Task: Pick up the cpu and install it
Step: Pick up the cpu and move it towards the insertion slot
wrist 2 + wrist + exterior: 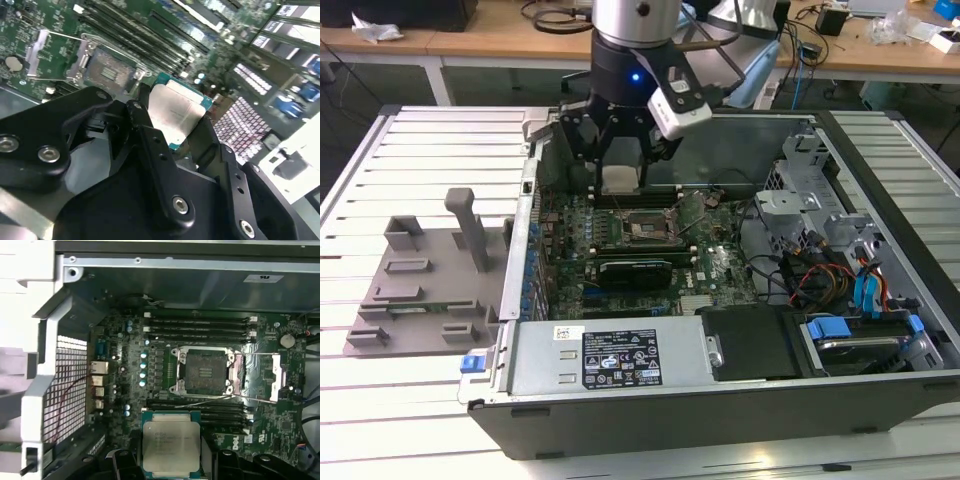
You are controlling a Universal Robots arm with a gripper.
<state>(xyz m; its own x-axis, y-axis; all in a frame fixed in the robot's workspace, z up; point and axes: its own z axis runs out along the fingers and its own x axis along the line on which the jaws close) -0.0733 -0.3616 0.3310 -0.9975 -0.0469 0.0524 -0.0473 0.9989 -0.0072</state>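
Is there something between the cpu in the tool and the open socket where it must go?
Nothing visible does. The tool holds the cpu in the air, apart from the socket. The socket lies bare, its metal cover swung open to one side.

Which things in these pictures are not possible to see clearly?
- Underside of the cpu: faces away in both wrist views.
- Where the gripper meets the cpu's edges: covered by its own black body, second wrist view.
- Pins of the socket: too small, exterior view.
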